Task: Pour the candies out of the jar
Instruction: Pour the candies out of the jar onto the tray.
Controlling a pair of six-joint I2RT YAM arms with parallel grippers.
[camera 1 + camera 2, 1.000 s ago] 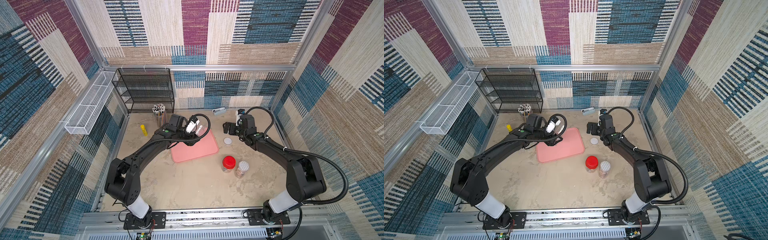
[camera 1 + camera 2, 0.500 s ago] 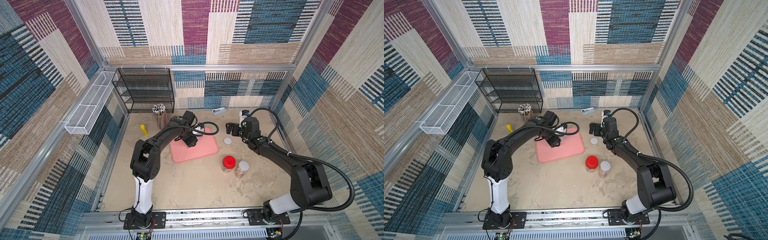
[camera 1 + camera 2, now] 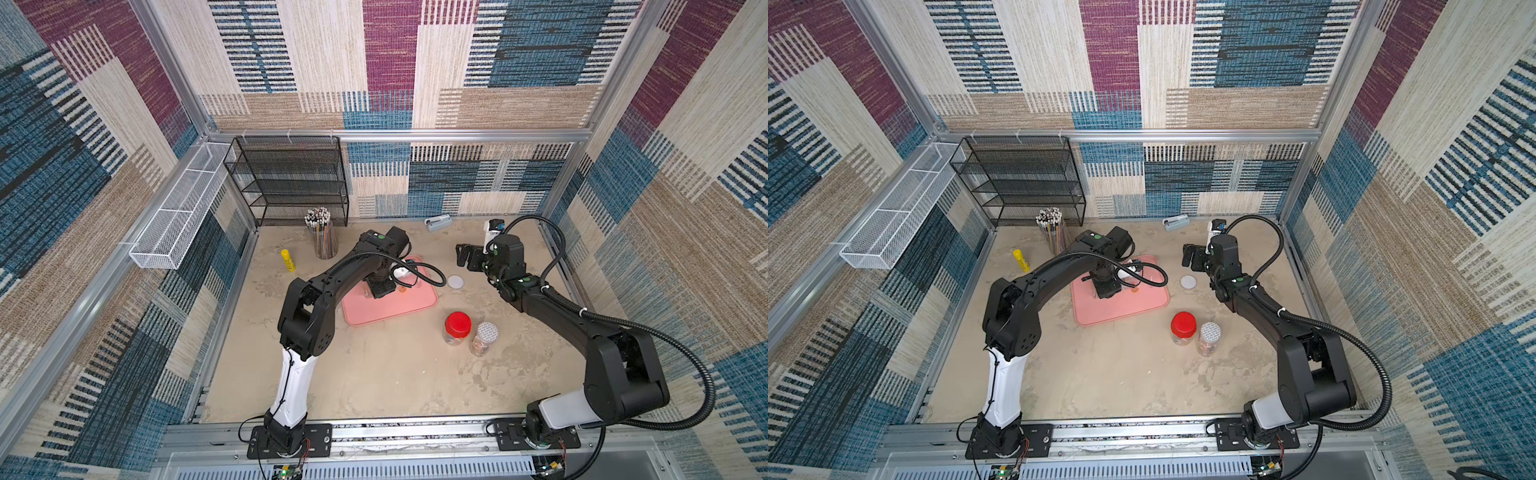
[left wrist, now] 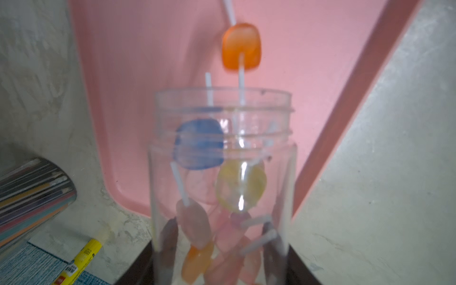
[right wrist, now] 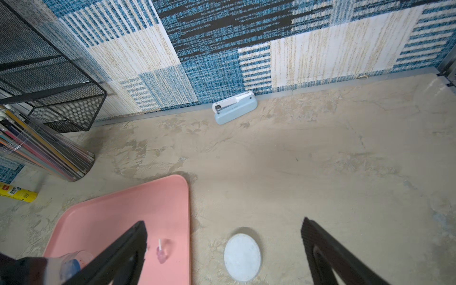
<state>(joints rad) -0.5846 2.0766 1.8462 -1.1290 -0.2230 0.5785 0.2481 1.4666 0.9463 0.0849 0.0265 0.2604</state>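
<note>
My left gripper (image 4: pixel 222 267) is shut on the base of a clear, lidless jar (image 4: pixel 222 158), tipped mouth-first toward the pink tray (image 4: pixel 148 61). Blue, yellow, orange and pink candies (image 4: pixel 240 186) are sliding toward its mouth. One orange lollipop (image 4: pixel 241 47) is outside the rim, over the tray. In both top views the left gripper (image 3: pixel 380 286) hangs low over the tray (image 3: pixel 399 309) and hides most of the jar. A pink candy (image 5: pixel 161 255) lies on the tray. My right gripper (image 5: pixel 223 222) stands open and empty above the jar's white lid (image 5: pixel 242 256).
A red-lidded jar (image 3: pixel 458 326) and a patterned-lid jar (image 3: pixel 486 334) stand in front of the tray. A pencil holder (image 3: pixel 322 232), yellow glue stick (image 3: pixel 287 260) and black mesh rack (image 3: pixel 291 183) are at the back left. A stapler (image 3: pixel 438 222) lies by the back wall.
The left arm raised its elbow and turned the wrist downward, bringing the jar from above the tray to mouth-down over it. Candies have come out. The right arm shifted slightly to the right.
</note>
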